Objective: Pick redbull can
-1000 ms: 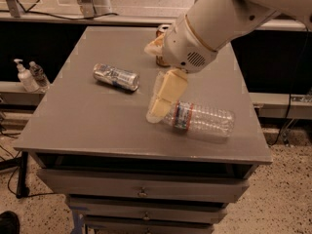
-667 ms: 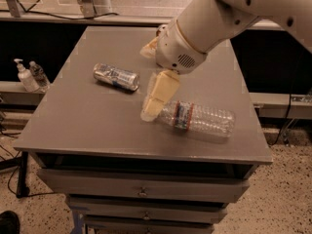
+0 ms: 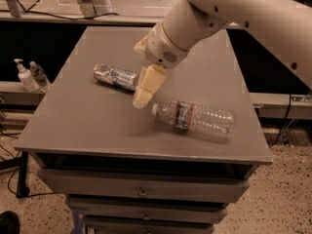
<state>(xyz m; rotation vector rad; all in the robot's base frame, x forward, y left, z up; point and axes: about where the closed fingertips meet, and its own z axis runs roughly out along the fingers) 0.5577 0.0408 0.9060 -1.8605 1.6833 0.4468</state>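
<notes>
The redbull can (image 3: 115,76), slim and silver with blue patches, lies on its side on the left middle of the grey table (image 3: 73,121). My gripper (image 3: 144,90) hangs from the big white arm (image 3: 204,18), low over the table. It is just right of the can's right end and apart from it. It holds nothing that I can see. A clear plastic water bottle (image 3: 195,119) lies on its side to the right of the gripper.
A pale tan finger of my gripper peeks out beside the wrist. Two small bottles (image 3: 29,75) stand on a ledge left of the table. Drawers (image 3: 141,189) sit under the tabletop.
The arm and gripper have moved left, closer to the redbull can. The can and the water bottle have not moved.
</notes>
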